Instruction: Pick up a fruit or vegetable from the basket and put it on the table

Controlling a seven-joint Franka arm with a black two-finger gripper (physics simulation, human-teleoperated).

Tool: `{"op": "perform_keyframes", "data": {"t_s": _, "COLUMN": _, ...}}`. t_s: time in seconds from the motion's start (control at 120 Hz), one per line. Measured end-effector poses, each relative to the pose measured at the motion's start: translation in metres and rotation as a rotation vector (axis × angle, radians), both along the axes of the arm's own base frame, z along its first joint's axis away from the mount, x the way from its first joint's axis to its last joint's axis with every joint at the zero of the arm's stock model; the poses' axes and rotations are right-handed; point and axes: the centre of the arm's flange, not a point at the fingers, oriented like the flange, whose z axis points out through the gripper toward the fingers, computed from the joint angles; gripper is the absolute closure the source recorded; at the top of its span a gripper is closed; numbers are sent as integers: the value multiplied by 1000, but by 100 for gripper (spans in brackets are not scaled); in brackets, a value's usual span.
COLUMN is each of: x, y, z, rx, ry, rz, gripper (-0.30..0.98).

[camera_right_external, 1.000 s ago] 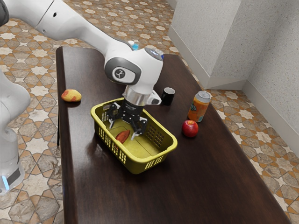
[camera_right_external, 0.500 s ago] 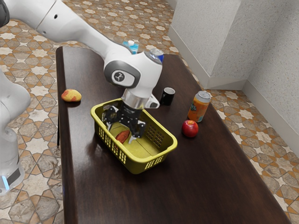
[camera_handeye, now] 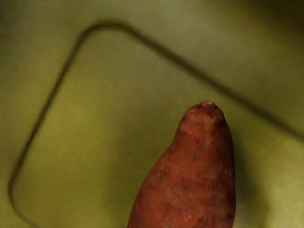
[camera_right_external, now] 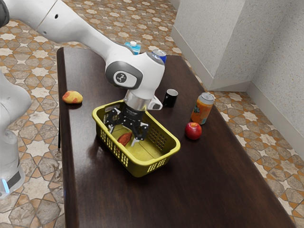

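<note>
Gripper (camera_right_external: 123,135) hangs inside yellow-green basket (camera_right_external: 135,169), fingers spread — sweet potato (camera_right_external: 125,138) lies on its floor, under the hand — apple (camera_right_external: 193,131) near orange can (camera_right_external: 202,110).

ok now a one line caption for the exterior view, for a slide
A black two-finger gripper hangs open over a tapered reddish-brown sweet potato inside a rectangular yellow-green plastic basket.

In the exterior view, the light is bright and quite even; on the table (camera_right_external: 204,190), a weak shine lies at the exterior view's left of the basket (camera_right_external: 137,168). The wrist view is dimmer, with soft shadow beside the sweet potato (camera_handeye: 190,180).
</note>
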Motion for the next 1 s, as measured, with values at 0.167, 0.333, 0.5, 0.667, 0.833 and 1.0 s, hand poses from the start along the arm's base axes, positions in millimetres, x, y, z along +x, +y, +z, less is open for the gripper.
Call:
{"op": "perform_keyframes", "data": {"t_s": 0.167, "x": 0, "y": 0, "z": -2, "rx": 2, "ry": 4, "rz": 3, "gripper": 0}}
{"op": "perform_keyframes", "data": {"t_s": 0.333, "x": -2, "y": 0, "z": -7, "rx": -1, "ry": 9, "rz": 9, "gripper": 0}}
{"op": "perform_keyframes", "data": {"t_s": 0.5, "x": -2, "y": -1, "z": -9, "rx": -6, "ry": 6, "rz": 14, "gripper": 0}}
{"op": "perform_keyframes", "data": {"t_s": 0.667, "x": -1, "y": -1, "z": -9, "rx": -8, "ry": 1, "rz": 17, "gripper": 13}}
{"op": "perform_keyframes", "data": {"t_s": 0.833, "x": -1, "y": -2, "z": -10, "rx": -5, "ry": 3, "rz": 17, "gripper": 43}}
{"op": "perform_keyframes", "data": {"t_s": 1.0, "x": -1, "y": -2, "z": -12, "rx": 6, "ry": 16, "rz": 16, "gripper": 51}}
